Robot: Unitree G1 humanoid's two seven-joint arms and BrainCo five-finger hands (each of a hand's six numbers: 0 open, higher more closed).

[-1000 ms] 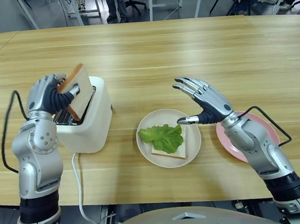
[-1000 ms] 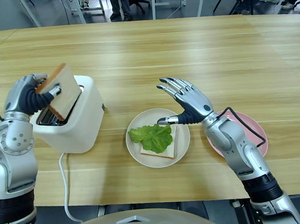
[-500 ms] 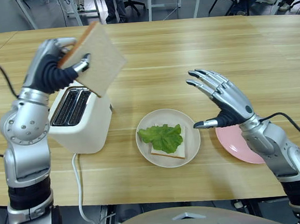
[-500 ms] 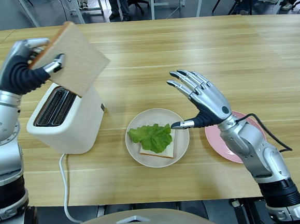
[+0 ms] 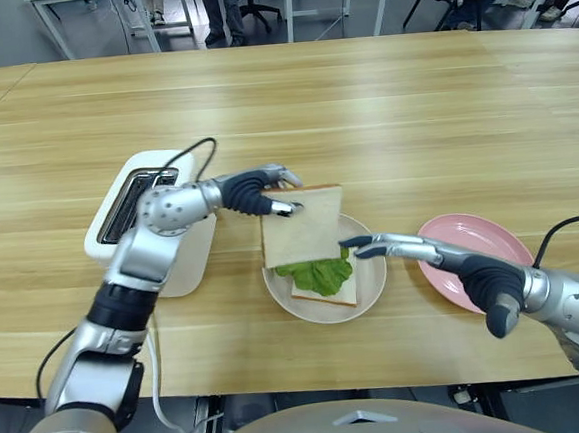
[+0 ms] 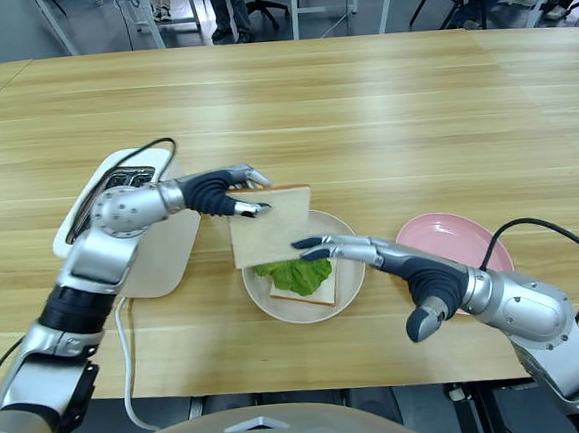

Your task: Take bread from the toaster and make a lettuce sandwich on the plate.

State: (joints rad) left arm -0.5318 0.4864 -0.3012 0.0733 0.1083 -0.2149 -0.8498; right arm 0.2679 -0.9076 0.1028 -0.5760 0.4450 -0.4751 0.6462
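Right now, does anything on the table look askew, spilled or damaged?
Nothing spilled or damaged. The top bread slice looks askew: the left robot hand holds its upper edge, so it leans over the lettuce on the white plate rather than lying flat. The right robot hand is at its lower corner.

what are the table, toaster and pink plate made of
Table: wood or wood-look laminate, matte, visible grain and plank seams.
Toaster: likely cream plastic shell, smooth, with dark metal slots.
Pink plate: glossy, plastic or ceramic; cannot tell which.

Lettuce (image 5: 314,275) and lower slice (image 5: 342,292) half hidden under held bread (image 5: 302,225), toaster (image 5: 116,198) partly behind left arm (image 5: 138,268) — right forearm (image 5: 578,309) cut off
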